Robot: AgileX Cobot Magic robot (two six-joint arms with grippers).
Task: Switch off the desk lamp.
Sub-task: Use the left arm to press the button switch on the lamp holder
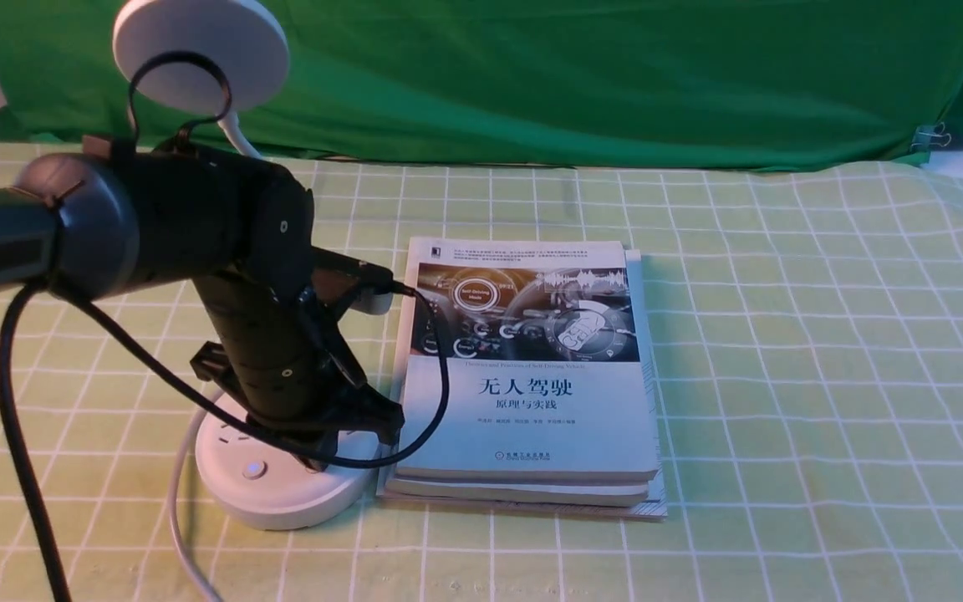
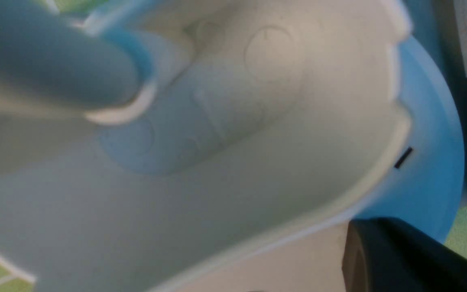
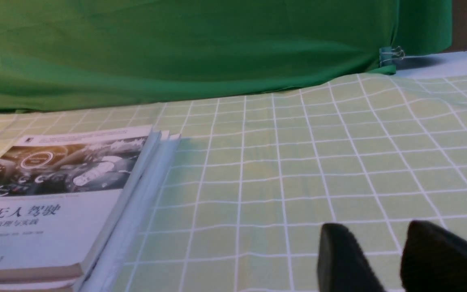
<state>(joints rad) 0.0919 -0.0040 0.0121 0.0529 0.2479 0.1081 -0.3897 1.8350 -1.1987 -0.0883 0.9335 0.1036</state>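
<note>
The white desk lamp stands at the near left of the table, with its round base (image 1: 281,493), thin neck (image 1: 239,138) and flat disc head (image 1: 197,50) turned away from the camera. A small round button (image 1: 254,470) shows on the base's front. My left gripper (image 1: 318,456) points down and rests on the top of the base, right of that button. The left wrist view is a blurred close-up of the base (image 2: 233,134) with one black finger (image 2: 399,259) showing. My right gripper (image 3: 391,259) hovers over bare cloth, its jaws slightly apart and holding nothing.
A stack of books (image 1: 532,376) lies right beside the lamp base, also in the right wrist view (image 3: 55,194). The lamp's white cord (image 1: 180,502) runs to the near edge. A green backdrop (image 1: 573,75) hangs behind the checked tablecloth (image 1: 824,376).
</note>
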